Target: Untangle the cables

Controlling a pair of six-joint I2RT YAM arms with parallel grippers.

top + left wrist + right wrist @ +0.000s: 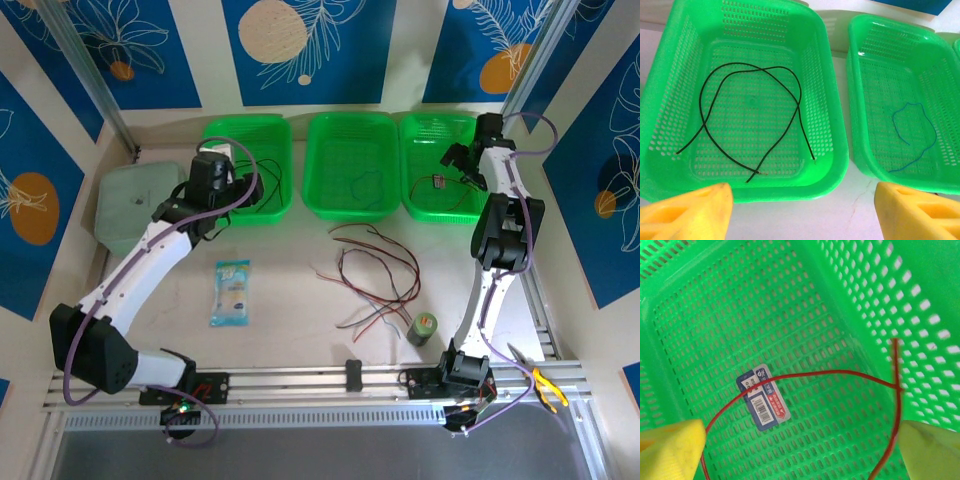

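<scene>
Red and dark cables (372,262) lie tangled, likely light, limp and slippery; each is best pinched near a free end. Both the left gripper (802,202) and right gripper (801,445) have fingers apart, empty.

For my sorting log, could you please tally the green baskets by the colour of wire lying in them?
Left green perforated plastic basket, holding thin black wire: 1
Middle green plastic basket, holding thin blue wire: 1
Right green plastic basket, holding thin red wire: 1
Total: 3 baskets
</scene>
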